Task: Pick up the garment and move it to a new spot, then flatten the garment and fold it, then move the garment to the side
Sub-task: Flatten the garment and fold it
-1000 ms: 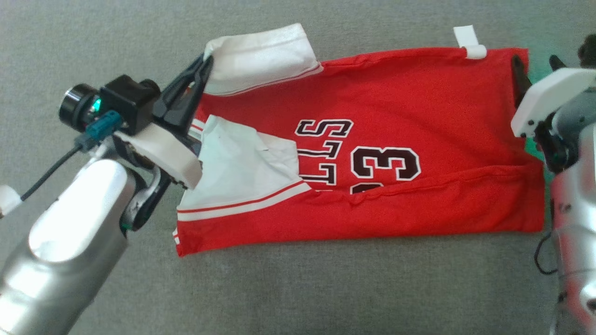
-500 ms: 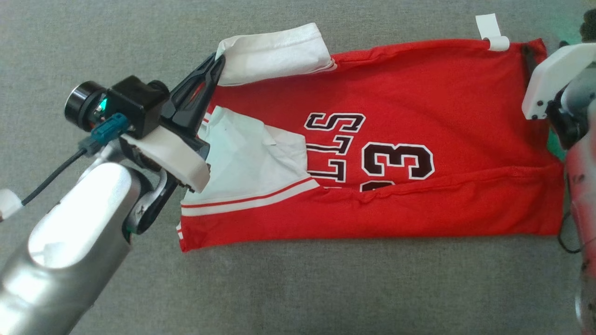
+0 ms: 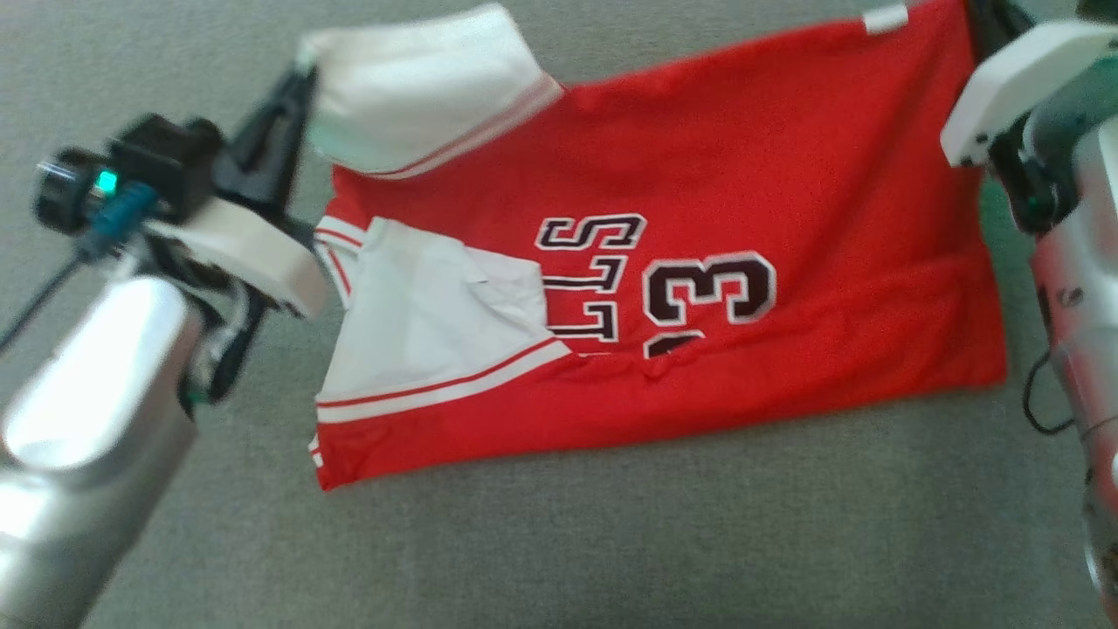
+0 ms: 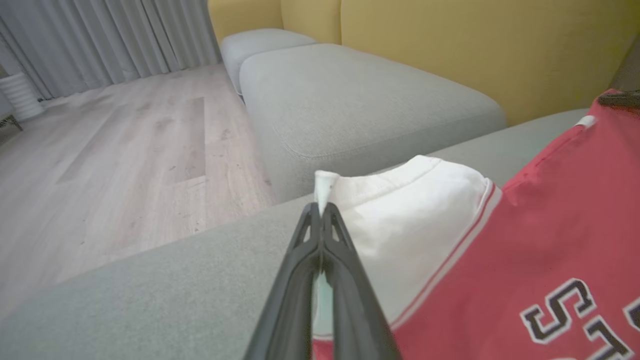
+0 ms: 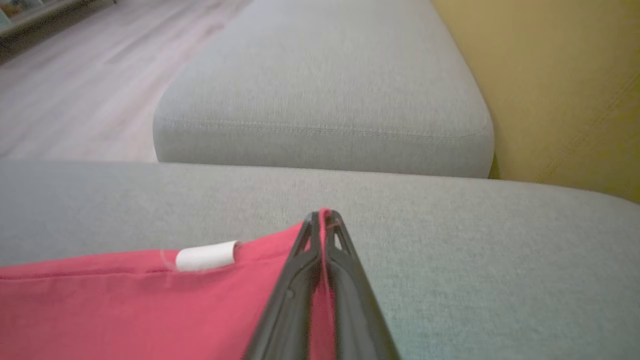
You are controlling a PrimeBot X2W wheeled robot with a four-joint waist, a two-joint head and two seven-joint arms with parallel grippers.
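Head view blurred. The garment – a red jersey with white sleeves – lay spread on the grey seat cushion, its long axis running 9 to 3 o'clock.

The left gripper was clamped on the rim of the white sleeve at the garment's 10 o'clock corner. Its fingers were pressed together, with a nub of white cloth sticking out past the tips.

The right gripper was pinched on the red hem corner at 1 o'clock, just beside the small white tag. Red cloth showed between the fingers.

Edges: the near edge at 6 o'clock rested on the cushion and slanted down to a corner at 7 o'clock. A fold ridge ran along the band just above it. The second sleeve lay folded over the chest at 9 o'clock. Whether the far edge between the two grips was clear of the cushion could not be told.

Room: there was a broad stretch of bare cushion at 6 o'clock and a narrower strip past the far edge at 12. Beyond that strip were a second grey cushion and the yellow backrest. Wood floor lay off at 9 o'clock in the left wrist view.
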